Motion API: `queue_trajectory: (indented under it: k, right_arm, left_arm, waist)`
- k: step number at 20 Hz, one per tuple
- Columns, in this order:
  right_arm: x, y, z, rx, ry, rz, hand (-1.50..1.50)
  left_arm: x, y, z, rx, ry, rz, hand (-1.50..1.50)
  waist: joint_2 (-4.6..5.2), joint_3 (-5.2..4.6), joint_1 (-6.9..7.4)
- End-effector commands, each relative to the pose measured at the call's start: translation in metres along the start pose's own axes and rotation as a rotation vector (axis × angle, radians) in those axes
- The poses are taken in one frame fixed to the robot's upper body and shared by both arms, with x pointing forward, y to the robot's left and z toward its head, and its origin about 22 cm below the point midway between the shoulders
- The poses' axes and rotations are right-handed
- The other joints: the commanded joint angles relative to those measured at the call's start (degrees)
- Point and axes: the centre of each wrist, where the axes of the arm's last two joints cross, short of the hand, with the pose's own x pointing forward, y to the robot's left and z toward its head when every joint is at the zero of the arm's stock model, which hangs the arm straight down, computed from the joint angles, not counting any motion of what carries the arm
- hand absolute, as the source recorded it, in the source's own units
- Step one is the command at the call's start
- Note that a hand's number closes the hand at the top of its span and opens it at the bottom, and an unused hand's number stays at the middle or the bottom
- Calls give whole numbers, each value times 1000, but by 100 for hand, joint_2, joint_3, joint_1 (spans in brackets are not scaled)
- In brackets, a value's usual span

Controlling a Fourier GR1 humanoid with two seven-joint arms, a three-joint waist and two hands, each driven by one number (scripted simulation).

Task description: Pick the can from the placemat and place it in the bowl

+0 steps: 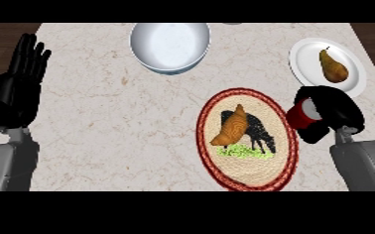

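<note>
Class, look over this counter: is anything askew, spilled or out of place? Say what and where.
Only the red can: it is held tilted in the right hand, beside the placemat's right edge. Nothing is spilled; the bowl sits upright.

A pale marble worktop (pixel 110 129) is spreading out beneath and between my left fingers (pixel 29 54) and my right fingers (pixel 343 104), with faint brown veins running through it. Beyond my fingers, past its far edge, dark wood (pixel 15 29) is showing at both corners.

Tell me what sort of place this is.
Probably a kitchen or dining counter: a marbled stone top, a white bowl, a plate with a pear, and a woven placemat.
</note>
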Motion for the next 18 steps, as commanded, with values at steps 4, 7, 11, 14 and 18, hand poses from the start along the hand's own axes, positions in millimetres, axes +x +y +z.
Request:
queue_trajectory:
  k: [4,7,11,14,18]
  right_arm:
    - [-83,-83,-42,-50,-37,72,150]
    - [-109,-122,-39,-164,-31,81,150]
    - [-84,-153,-50,-236,-131,51,150]
    - [-56,-178,-51,-263,-291,-56,150]
    - [-50,-199,-42,-367,-394,-99,150]
  left_arm:
    - [-2,7,-4,-27,-14,-11,0]
    - [-13,-8,16,-37,-3,-4,0]
    - [-9,3,1,-7,-2,-7,0]
    - [-5,-2,2,8,13,-10,0]
    - [-6,1,13,12,1,-16,0]
  waist:
    - [36,5,125]
    - [12,6,113]
    - [-19,-5,-23]
    - [-41,-5,-35]
    - [-61,-6,-68]
